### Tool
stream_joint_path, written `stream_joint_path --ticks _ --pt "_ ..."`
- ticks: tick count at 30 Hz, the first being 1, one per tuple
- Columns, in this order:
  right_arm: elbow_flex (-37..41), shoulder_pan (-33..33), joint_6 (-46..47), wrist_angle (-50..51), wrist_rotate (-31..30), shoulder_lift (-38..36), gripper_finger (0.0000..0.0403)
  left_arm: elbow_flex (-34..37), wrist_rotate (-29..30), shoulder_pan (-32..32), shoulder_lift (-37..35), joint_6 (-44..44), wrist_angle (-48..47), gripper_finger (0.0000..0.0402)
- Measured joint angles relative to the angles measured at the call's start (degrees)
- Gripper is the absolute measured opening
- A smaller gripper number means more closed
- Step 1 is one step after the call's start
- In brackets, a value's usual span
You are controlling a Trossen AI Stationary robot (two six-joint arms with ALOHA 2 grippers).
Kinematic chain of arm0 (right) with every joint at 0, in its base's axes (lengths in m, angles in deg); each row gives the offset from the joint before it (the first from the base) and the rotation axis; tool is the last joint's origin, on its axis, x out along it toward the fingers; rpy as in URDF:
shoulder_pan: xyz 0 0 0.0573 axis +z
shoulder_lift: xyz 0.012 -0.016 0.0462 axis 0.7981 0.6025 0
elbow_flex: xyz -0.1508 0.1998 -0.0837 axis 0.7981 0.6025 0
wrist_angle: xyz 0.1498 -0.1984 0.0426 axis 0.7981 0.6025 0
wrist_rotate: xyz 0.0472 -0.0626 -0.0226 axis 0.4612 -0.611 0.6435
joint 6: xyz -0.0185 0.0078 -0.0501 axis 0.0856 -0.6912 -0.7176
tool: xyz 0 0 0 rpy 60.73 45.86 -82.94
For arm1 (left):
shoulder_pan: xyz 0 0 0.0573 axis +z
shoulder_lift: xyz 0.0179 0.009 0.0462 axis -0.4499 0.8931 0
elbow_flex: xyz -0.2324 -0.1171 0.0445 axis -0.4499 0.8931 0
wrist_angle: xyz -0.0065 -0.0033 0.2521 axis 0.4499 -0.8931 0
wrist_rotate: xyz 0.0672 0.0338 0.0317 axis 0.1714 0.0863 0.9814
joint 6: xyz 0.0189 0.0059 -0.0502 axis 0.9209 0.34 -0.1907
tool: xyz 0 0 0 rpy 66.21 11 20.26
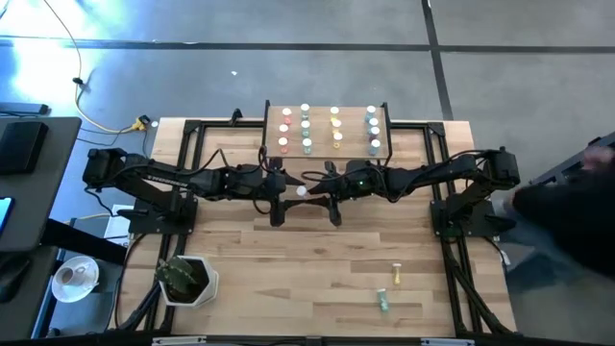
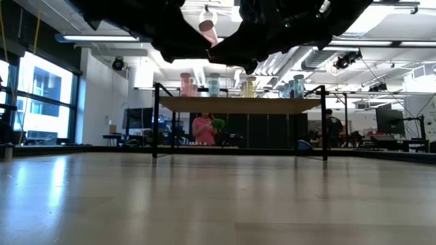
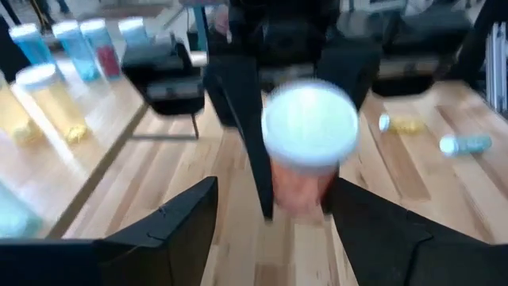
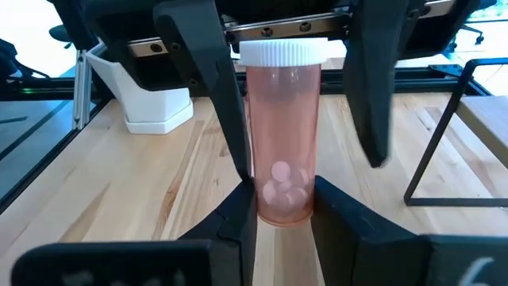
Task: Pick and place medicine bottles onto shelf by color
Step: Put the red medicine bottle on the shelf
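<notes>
Light: bright daylight through the window [image 2: 41, 102] and ceiling strips — glare washes the floor [image 1: 29, 58].
Low view: arms overhead fall into silhouette.
Blur: pink bottle [image 3: 305, 151] and left wrist view smeared; right wrist view sharp.

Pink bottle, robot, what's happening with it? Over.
Right tool shut on pink bottle, held mid-air between both arms. Left tool open around its cap end. Shelf ahead, rows filling. Nothing blocking.
</notes>
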Motion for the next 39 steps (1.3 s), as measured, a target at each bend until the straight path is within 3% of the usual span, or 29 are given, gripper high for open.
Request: stream_joint_path --ticks 15,25,39 --pt "-0.09 -0.09 4.24 4.44 0.24 -0.26 0.0082 0.11 1.53 0.13 -8.44 -2.07 -14.69 0.0232" --pt "-0.09 0.03 9.69 7.40 0.28 0.41 0.0083 0.09 -6.69 1.94 -10.58 -3.92 -16.50 0.0231" --pt "-0.04 1.97 14.71 6.93 1.35 5.18 0.0084 -1.58 -12.06 4.84 -7.20 -9.56 -20.19 0.0226"
